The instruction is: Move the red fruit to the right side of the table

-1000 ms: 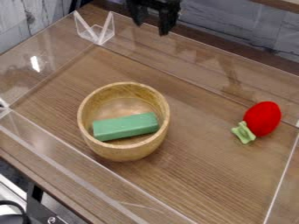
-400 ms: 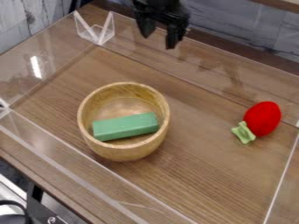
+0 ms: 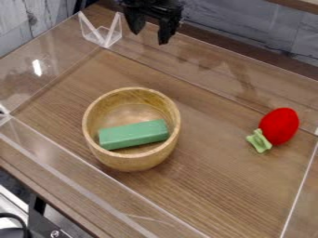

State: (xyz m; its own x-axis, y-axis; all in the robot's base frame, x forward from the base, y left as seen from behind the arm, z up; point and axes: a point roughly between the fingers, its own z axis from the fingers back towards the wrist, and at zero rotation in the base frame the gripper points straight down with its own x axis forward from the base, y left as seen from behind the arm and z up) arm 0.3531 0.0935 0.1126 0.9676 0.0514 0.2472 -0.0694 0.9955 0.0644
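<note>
The red fruit (image 3: pixel 280 125) was seen lying on the desk (image 3: pixel 211 186) close to its right-hand clear wall, green leafy end toward the front, well apart from the wooden bowl (image 3: pixel 130 127) that held a green block (image 3: pixel 133 135). The tool (image 3: pixel 149 22) was seen at the far edge, up near the back wall, its dark fingers spread apart and nothing held between them. Since the fruit was already at the right side, the task was judged done or nearly so. If a grasp were needed, the tool should be brought squarely above the rounded body, not the leaf, and closed gently, because a glossy round shape was judged likely to slip or roll.
</note>
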